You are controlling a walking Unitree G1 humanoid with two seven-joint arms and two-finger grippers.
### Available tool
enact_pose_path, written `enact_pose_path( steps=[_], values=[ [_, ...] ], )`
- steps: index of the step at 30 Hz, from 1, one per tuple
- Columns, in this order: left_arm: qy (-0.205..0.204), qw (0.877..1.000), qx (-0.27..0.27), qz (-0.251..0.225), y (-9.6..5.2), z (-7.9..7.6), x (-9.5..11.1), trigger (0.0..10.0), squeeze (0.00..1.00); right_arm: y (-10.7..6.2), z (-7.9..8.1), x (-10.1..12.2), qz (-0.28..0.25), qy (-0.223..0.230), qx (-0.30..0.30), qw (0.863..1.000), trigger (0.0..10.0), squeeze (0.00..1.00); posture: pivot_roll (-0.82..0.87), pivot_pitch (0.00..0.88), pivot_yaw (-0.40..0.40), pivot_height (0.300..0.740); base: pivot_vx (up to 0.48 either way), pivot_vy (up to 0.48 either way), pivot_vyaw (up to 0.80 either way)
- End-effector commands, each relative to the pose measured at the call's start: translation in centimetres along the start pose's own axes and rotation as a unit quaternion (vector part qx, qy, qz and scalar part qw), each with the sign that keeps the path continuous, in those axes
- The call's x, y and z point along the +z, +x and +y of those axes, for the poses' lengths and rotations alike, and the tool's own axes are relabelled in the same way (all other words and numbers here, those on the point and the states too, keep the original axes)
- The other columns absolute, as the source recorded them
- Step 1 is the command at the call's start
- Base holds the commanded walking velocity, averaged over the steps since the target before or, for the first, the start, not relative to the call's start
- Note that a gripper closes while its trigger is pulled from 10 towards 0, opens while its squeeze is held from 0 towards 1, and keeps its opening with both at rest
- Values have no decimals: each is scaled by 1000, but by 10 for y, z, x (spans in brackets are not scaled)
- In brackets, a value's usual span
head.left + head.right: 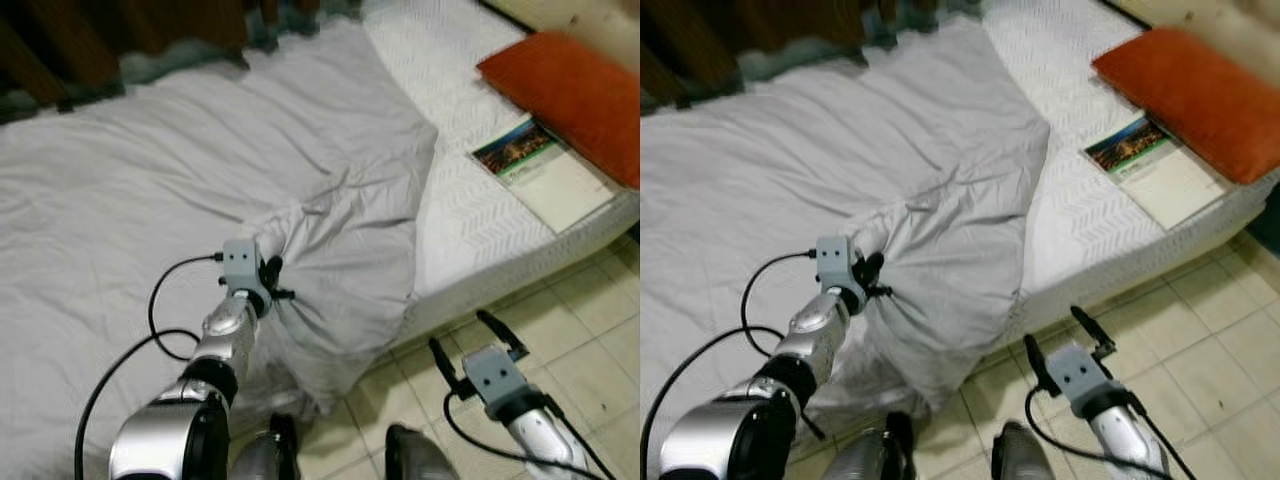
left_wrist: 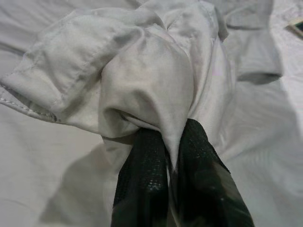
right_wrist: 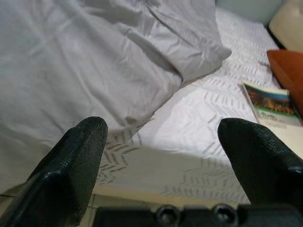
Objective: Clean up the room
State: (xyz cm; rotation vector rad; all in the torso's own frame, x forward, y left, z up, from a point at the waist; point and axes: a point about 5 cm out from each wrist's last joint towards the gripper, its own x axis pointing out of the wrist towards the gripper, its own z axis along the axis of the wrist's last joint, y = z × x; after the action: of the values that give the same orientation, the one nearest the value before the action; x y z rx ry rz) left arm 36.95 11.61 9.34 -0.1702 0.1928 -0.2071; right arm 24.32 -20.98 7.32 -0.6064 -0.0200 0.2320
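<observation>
A pale grey duvet lies rumpled over the bed, one corner hanging off the near edge toward the floor. My left gripper is shut on a bunched fold of that duvet near the bed's edge; in the left wrist view the cloth is pinched between the two black fingers. My right gripper stands open over the tiled floor beside the bed, nothing between its fingers. A white patterned mattress sheet is bare on the right.
An orange pillow lies at the bed's far right corner, with a book or magazine next to it. A dark brown curtain hangs behind the bed. Beige floor tiles run along the bed's near side.
</observation>
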Motion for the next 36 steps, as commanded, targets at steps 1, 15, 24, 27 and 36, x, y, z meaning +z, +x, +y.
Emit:
enact_pose_path(
  steps=[1,15,24,27,36],
  values=[
    [12,999,-13,30,-1,-10,-12,10000,0,-3,7,-9,16,9,18,1000,10000,0,-257,150,107,740,0,-480,0],
    [37,998,-21,38,3,-23,-9,10000,0,7,27,-11,24,37,51,998,10000,0,-237,91,122,740,0,-480,0],
    [51,998,-26,41,6,-30,-7,10000,0,7,33,-14,28,41,61,997,10000,0,-243,78,128,740,0,-480,0],
    [53,997,-32,46,6,-34,-9,10000,0,8,33,-14,27,40,63,997,10000,0,-246,71,130,740,0,-480,0],
    [56,996,-56,50,5,-43,-13,10000,0,17,40,-2,17,103,86,991,10000,0,-240,78,136,740,0,-480,0]
  ],
)
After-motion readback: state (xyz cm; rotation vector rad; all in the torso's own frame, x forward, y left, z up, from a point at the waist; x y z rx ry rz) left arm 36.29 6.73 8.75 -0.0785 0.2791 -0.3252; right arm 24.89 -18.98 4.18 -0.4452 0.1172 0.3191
